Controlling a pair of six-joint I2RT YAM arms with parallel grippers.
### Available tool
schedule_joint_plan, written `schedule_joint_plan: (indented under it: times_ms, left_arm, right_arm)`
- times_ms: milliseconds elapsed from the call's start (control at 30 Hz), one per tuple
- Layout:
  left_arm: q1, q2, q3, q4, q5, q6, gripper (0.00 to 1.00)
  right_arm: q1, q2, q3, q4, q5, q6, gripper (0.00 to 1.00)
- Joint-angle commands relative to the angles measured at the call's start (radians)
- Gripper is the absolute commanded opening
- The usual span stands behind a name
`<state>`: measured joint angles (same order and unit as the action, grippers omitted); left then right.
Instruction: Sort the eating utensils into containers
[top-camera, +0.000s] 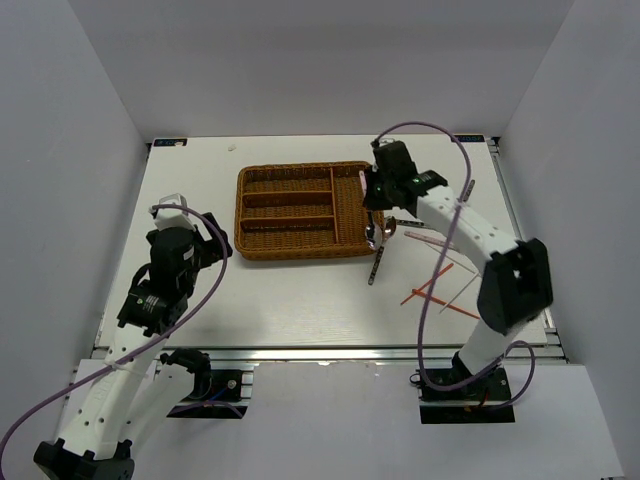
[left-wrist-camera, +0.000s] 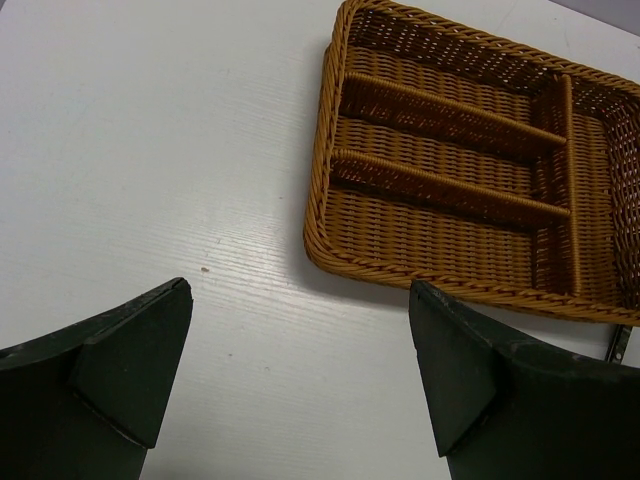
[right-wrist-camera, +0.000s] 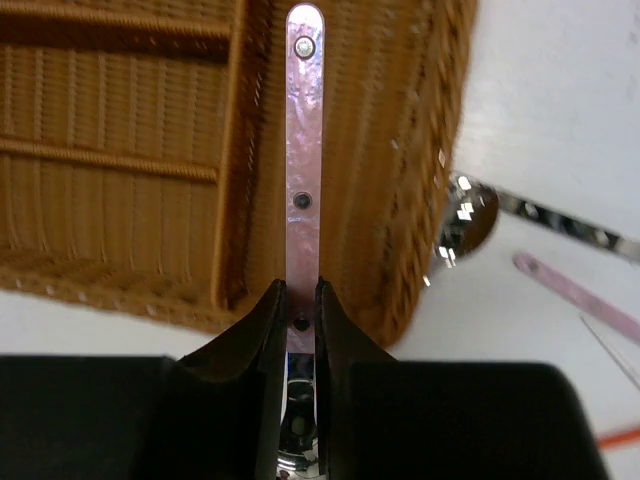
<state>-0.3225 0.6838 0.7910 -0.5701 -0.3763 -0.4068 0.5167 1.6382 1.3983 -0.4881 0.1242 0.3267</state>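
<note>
The brown wicker tray lies at the back middle of the table, with three long slots and one crosswise slot at its right end. My right gripper hangs over that crosswise slot, shut on a pink-handled utensil. Its riveted handle points out ahead of the fingers over the slot, and its shiny end shows on the near side of them. My left gripper is open above bare table, left of the tray. Its spot in the top view is.
More utensils lie on the table right of the tray: a shiny spoon, a dark slim utensil, a pink-handled piece, and red and white chopsticks. White walls enclose the table on three sides.
</note>
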Motion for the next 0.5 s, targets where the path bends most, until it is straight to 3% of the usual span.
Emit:
schedule_joint_plan:
  times_ms: [0, 333, 433, 467]
  left_arm:
    - [0.003, -0.003, -0.012, 0.009, 0.002, 0.006, 0.98]
    - [0.005, 0.000, -0.013, 0.012, 0.008, 0.008, 0.98]
    - [0.003, 0.002, -0.013, 0.012, 0.011, 0.008, 0.98]
    - [0.005, 0.002, -0.015, 0.013, 0.011, 0.008, 0.98]
  right_arm:
    - [0.003, 0.127, 0.138, 0.043, -0.012, 0.023, 0.00]
    - [0.002, 0.422, 0.390, 0.007, 0.063, 0.031, 0.00]
    - [0.000, 0.448, 0.429, -0.004, 0.072, 0.035, 0.21]
    - [-0.001, 0.451, 0.432, -0.004, 0.072, 0.035, 0.35]
